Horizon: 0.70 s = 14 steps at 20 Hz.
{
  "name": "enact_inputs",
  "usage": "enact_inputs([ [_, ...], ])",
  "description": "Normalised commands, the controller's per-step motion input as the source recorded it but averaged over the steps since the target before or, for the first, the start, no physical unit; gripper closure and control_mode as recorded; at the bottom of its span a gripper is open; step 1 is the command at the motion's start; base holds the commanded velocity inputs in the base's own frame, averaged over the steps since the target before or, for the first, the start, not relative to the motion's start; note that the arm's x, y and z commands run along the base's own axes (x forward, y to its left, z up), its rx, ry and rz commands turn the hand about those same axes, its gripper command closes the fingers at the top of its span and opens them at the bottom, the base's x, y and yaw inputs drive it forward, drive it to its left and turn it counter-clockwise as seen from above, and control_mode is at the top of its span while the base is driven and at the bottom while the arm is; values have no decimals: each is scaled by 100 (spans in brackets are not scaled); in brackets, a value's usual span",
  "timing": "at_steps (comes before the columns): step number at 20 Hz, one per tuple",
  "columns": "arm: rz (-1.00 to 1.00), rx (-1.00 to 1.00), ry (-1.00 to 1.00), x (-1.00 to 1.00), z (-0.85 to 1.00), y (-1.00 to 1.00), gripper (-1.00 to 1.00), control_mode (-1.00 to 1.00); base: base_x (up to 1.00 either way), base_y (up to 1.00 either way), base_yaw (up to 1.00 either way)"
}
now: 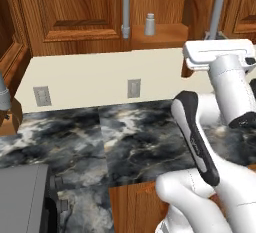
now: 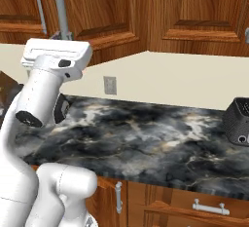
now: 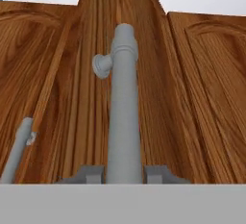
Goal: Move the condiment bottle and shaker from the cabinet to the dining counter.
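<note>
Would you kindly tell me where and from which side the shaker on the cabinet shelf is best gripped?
Grip the shaker around its straight mid-body, coming level from the open front: it stands upright on the shelf, and its rounded top would likely slip. The claw is shut on the door handle, so release that first.

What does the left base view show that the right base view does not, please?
Left base view: a tiny pale grey-white shaker on the shelf of the reddish-brown wooden cabinet, and a grey box at lower left. Right base view: a dark black appliance at the right. Both: the black-and-grey marbled counter, cream backsplash, long grey bar handle and white arm.
</note>
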Motion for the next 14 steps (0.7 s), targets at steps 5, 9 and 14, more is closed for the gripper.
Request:
enact_inputs([
  [5, -1, 0, 0, -100, -20, -66, -100, -100, 0, 0, 0],
  [9, -1, 0, 0, -100, -18, -53, -100, -100, 0, 0, 0],
  [14, -5, 0, 0, -100, -10, -15, -100, -100, 0, 0, 0],
])
